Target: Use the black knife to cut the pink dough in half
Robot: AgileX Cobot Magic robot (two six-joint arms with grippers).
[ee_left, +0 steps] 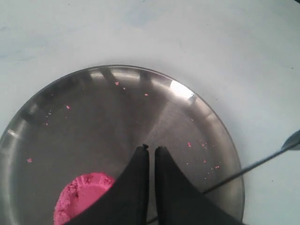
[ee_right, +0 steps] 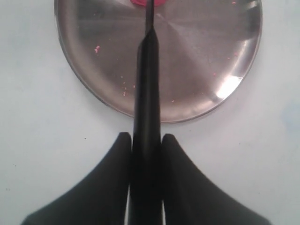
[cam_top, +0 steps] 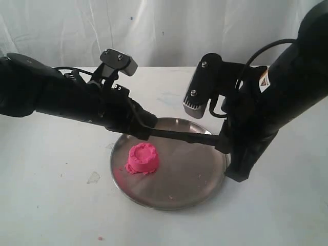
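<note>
The pink dough (cam_top: 142,158) is one round dimpled lump on the left part of the steel plate (cam_top: 195,179). My right gripper (cam_top: 225,144) is shut on the handle of the black knife (cam_top: 184,137), which lies level above the plate's far side with its blade pointing left. In the right wrist view the knife (ee_right: 146,70) runs from my gripper (ee_right: 146,136) over the plate (ee_right: 201,56) to the dough (ee_right: 137,1) at the frame edge. My left gripper (cam_top: 146,130) hovers at the blade's tip; its fingers (ee_left: 140,173) stand almost together, nothing between them, beside the dough (ee_left: 77,197).
Pink crumbs speckle the plate (ee_left: 93,108) and one lies on the white table (cam_top: 100,238). A small pale scrap (cam_top: 94,178) lies left of the plate. A white curtain hangs behind the table. A thin dark line (ee_left: 243,171), probably the blade edge-on, crosses the plate's rim.
</note>
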